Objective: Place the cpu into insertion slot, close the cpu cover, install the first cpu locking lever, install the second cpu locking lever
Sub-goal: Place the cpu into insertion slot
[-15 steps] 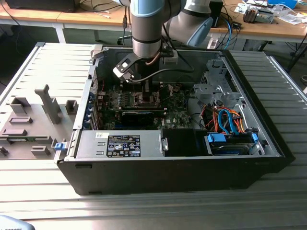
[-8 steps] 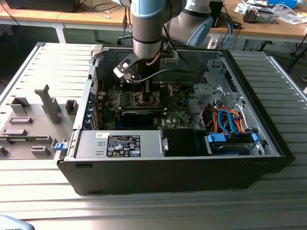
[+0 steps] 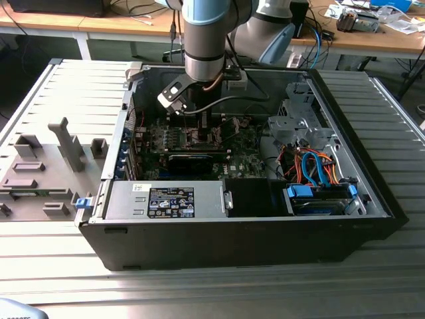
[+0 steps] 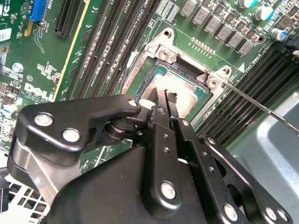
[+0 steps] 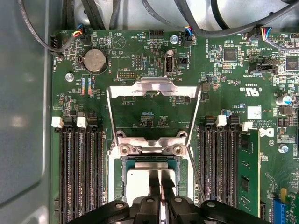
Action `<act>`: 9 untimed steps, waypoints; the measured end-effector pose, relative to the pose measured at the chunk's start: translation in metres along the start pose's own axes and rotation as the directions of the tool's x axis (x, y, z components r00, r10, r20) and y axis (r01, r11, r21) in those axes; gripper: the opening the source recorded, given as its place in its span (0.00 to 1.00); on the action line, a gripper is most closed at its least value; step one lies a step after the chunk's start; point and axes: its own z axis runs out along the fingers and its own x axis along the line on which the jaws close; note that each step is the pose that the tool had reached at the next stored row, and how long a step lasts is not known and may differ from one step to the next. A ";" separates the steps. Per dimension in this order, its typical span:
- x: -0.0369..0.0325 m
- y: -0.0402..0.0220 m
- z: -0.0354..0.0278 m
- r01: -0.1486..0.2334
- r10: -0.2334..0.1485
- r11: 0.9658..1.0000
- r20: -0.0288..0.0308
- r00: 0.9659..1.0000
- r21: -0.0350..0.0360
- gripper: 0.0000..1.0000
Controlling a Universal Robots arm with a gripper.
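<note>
Silvery cpu [image 5: 138, 179] lies flat, edges square with the insertion slot [image 5: 150, 159]; fingers [image 5: 154, 186] pressed together stand above it.

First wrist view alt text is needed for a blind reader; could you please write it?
The pincer, shut, has its tips over the cpu lying in the insertion slot. The cpu cover is swung open, away from the slot, over the green motherboard.

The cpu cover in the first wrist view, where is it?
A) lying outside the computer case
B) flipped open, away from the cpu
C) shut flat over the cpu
B: the cpu cover is swung back on its hinge, the green board shows through its window, and the cpu sits uncovered.
</note>
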 end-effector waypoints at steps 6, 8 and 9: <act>0.0009 0.0002 -0.0039 0.000 0.000 1.000 -0.002 1.000 0.000 0.16; 0.0011 0.0002 -0.0051 0.000 0.000 1.000 -0.002 1.000 0.000 0.16; 0.0010 0.0002 -0.0054 0.000 0.000 1.000 -0.002 1.000 0.000 0.16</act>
